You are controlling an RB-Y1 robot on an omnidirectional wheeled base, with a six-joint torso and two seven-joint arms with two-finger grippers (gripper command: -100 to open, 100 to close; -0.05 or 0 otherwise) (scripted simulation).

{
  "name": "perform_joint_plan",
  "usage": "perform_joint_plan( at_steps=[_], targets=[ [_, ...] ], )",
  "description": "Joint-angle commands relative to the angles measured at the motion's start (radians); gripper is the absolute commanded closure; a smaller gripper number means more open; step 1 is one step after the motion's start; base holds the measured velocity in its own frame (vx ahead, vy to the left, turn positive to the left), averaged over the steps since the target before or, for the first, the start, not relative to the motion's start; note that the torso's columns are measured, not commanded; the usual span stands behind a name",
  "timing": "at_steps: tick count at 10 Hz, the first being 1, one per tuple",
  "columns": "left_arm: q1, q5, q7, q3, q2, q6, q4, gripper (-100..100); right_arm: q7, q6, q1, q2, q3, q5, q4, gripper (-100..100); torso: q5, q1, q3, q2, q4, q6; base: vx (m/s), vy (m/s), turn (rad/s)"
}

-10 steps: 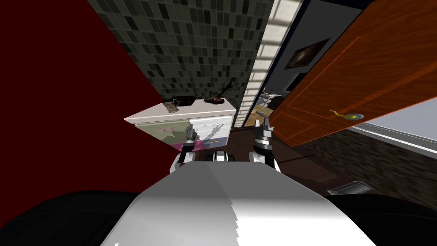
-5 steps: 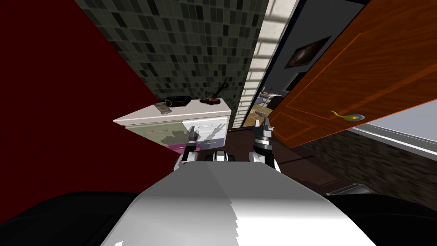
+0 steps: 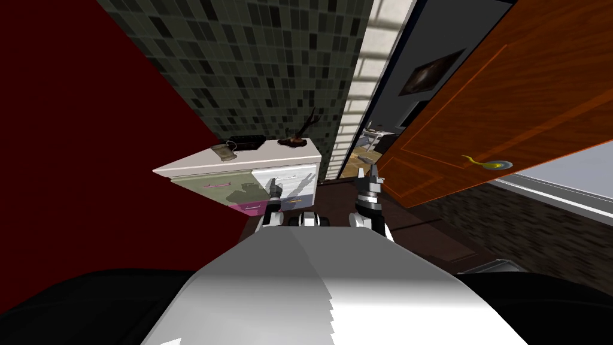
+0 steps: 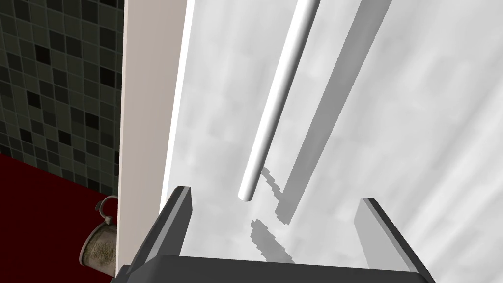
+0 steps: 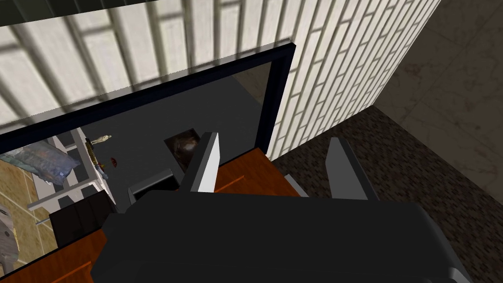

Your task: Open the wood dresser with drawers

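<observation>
The dresser stands ahead on my left with a white top and green, white and pink drawer fronts. My left gripper is raised in front of the white drawer. In the left wrist view this gripper is open, its fingers astride the lower end of a white bar handle without touching it. The drawer front lies close behind and looks shut. My right gripper is held up beside the orange door, open and holding nothing.
A mug, a dark box and a branch-like ornament sit on the dresser top. An open orange door with a yellow handle stands close on my right. A dark red wall flanks the left.
The left side of the head view has shifted, so I have moved: the dresser now sits further left. My left gripper has gone right, from the green-white boundary to the white drawer. The right arm is still.
</observation>
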Motion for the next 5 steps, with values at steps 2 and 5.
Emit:
perform_joint_plan(
  at_steps=[2, 5],
  targets=[
    [0.008, 0.000, -0.001, 0.002, -0.004, 0.033, -0.041, -100, 0.000, 0.000, 0.000, 0.000, 0.000, 0.000, 0.000, 0, 0.000, -0.001, -0.002, -0.004, -0.001, 0.000, 0.074, 0.007, -0.014],
    [0.003, 0.000, -0.001, 0.000, -0.004, 0.017, -0.019, 100, 0.000, 0.000, 0.000, 0.000, 0.000, 0.000, 0.000, 0, -0.001, -0.002, 0.002, 0.004, 0.001, 0.000, -0.007, 0.007, 0.016]
  ],
)
